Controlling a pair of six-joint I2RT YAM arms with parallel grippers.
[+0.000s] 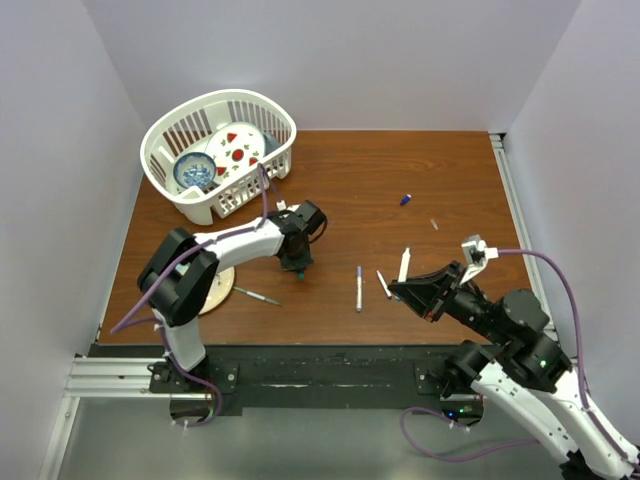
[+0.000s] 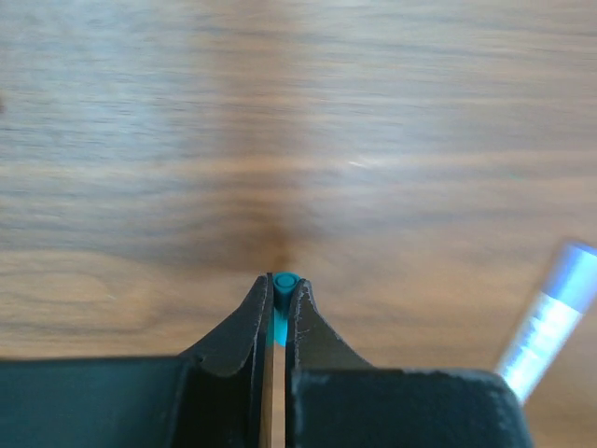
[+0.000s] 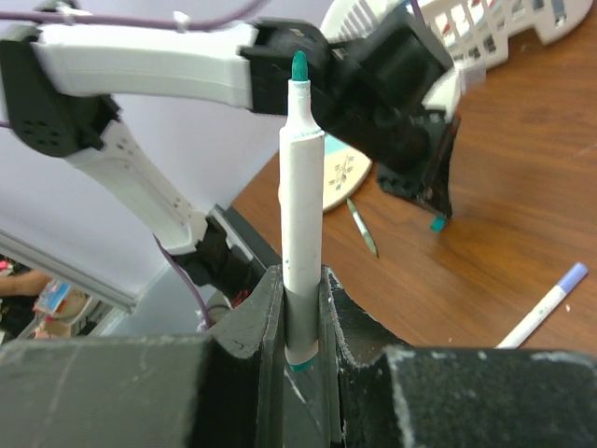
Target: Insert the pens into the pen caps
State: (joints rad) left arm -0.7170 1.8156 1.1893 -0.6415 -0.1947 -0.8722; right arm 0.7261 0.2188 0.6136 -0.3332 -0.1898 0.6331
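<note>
My left gripper (image 1: 297,266) points down at the table and is shut on a small green pen cap (image 2: 284,282), which shows between its fingertips (image 2: 300,297); the same cap (image 3: 437,224) appears under it in the right wrist view. My right gripper (image 1: 397,291) is shut on a white pen (image 3: 301,177) with a green tip, held above the table with the tip towards the back of the table. A purple-ended pen (image 1: 359,288) lies between the grippers. Another white pen (image 1: 404,265) lies beside the right gripper, and a dark thin pen (image 1: 258,296) lies near the left arm. A blue cap (image 1: 406,199) sits further back.
A white basket (image 1: 280,120) holding dishes stands at the back left. A round pale disc (image 1: 220,292) lies beside the left arm's base. A tiny pale piece (image 1: 434,224) lies right of centre. Walls close in the table on both sides.
</note>
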